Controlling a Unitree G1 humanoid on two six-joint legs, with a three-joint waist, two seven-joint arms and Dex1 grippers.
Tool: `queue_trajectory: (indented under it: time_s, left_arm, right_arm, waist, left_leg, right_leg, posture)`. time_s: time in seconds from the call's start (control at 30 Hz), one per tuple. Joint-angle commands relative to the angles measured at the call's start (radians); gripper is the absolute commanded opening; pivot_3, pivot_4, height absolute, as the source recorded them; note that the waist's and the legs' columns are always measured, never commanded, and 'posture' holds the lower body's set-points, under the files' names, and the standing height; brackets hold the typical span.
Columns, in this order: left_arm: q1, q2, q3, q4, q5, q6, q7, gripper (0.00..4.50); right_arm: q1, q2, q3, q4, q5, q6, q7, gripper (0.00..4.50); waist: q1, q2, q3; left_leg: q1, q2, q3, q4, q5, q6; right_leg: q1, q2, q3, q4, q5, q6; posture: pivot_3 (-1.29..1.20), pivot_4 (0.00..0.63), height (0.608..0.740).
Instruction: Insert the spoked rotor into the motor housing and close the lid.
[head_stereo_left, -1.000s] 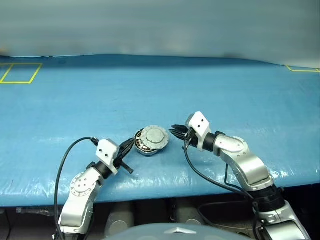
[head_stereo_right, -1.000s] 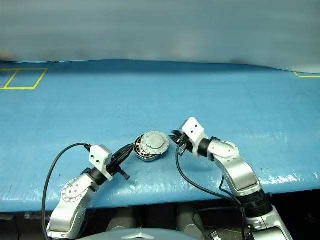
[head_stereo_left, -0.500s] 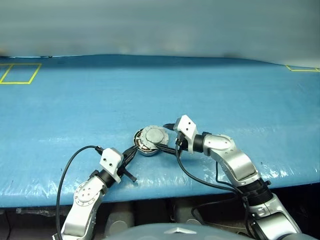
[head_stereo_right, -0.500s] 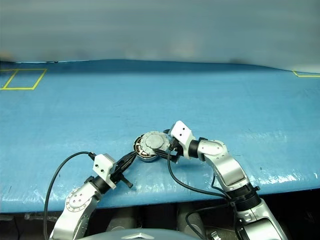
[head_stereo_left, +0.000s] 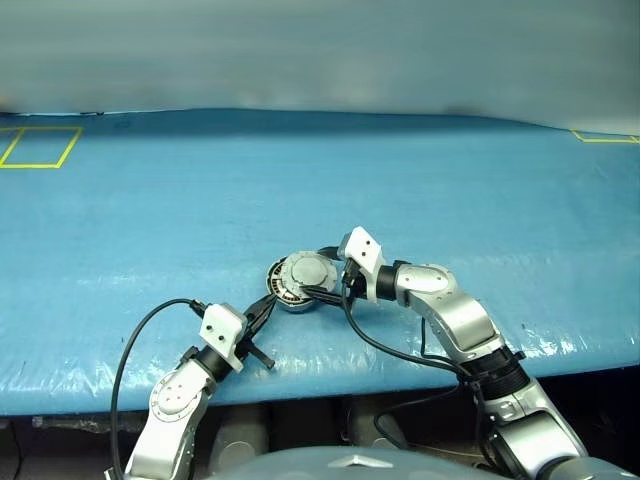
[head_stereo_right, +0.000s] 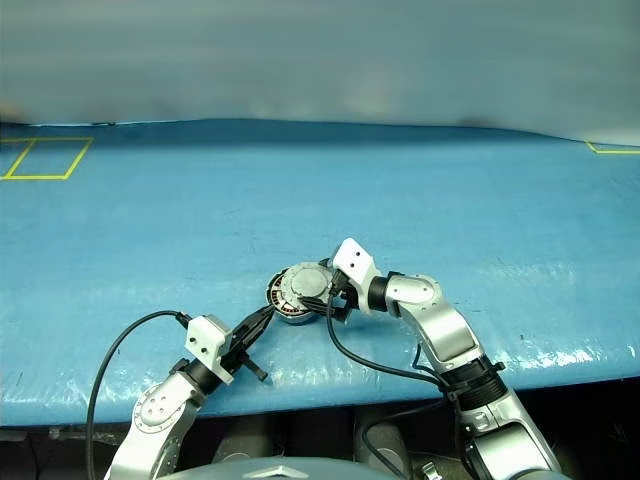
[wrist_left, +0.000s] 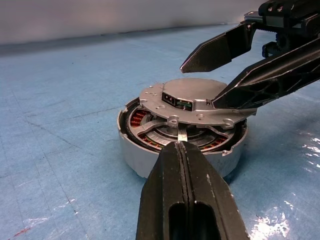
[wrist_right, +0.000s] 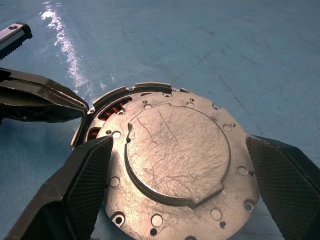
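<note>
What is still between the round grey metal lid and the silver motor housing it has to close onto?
Nothing visible; the round grey lid lies skewed atop the silver housing, leaving copper windings exposed on one side. The open right gripper straddles it.

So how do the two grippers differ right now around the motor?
The left gripper is shut, its fingers pressed together, with the tip at the rim of the motor housing. The right gripper is wide open, one finger on each side of the lid, which lies askew on the housing. The left comes in low at the side; the right reaches over the lid. Both have black fingers.
</note>
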Motion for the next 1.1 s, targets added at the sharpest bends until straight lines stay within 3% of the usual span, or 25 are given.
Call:
queue_trajectory:
  time_s: [0.03, 0.43, 0.63, 1.1]
  left_arm:
    - [0.004, -0.003, -0.013, -0.018, 0.001, -0.014, 0.009, 0.0]
    - [0.019, 0.004, -0.023, -0.029, 0.011, -0.02, 0.024, 0.0]
    - [0.008, 0.009, -0.021, -0.024, 0.01, -0.019, 0.027, 0.0]
    - [0.011, 0.013, -0.022, 0.012, 0.009, -0.044, 0.021, 0.0]
  right_arm:
    - [-0.013, 0.011, -0.006, -0.015, 0.01, 0.006, 0.005, 4.48]
    - [0.002, 0.039, 0.009, -0.013, 0.001, 0.039, -0.012, 4.48]
    - [-0.004, 0.046, -0.007, -0.024, 0.016, 0.063, -0.024, 3.04]
    - [0.001, 0.056, 0.03, -0.149, -0.043, 0.189, -0.145, 3.04]
  waist:
    - [0.0, 0.0, 0.0]
    - [-0.002, 0.0, 0.0]
    - [-0.002, 0.0, 0.0]
    - [-0.003, 0.0, 0.0]
  left_leg:
    - [0.0, 0.0, 0.0, 0.0, 0.0, 0.0]
    - [0.0, 0.001, 0.0, 0.0, 0.0, 0.0]
    - [0.0, 0.001, 0.0, -0.001, 0.0, 0.0]
    - [0.0, 0.001, 0.0, -0.001, 0.0, 0.0]
  right_leg:
    - [0.0, 0.0, 0.0, 0.0, 0.0, 0.0]
    - [0.0, 0.0, 0.0, 0.0, 0.0, 0.0]
    - [0.0, 0.0, 0.0, 0.0, 0.0, 0.0]
    - [-0.001, -0.001, 0.0, 0.0, -0.001, 0.0]
  posture:
    - [0.0, 0.15, 0.74]
    - [0.0, 0.15, 0.74]
    - [0.0, 0.15, 0.74]
    - [0.0, 0.15, 0.74]
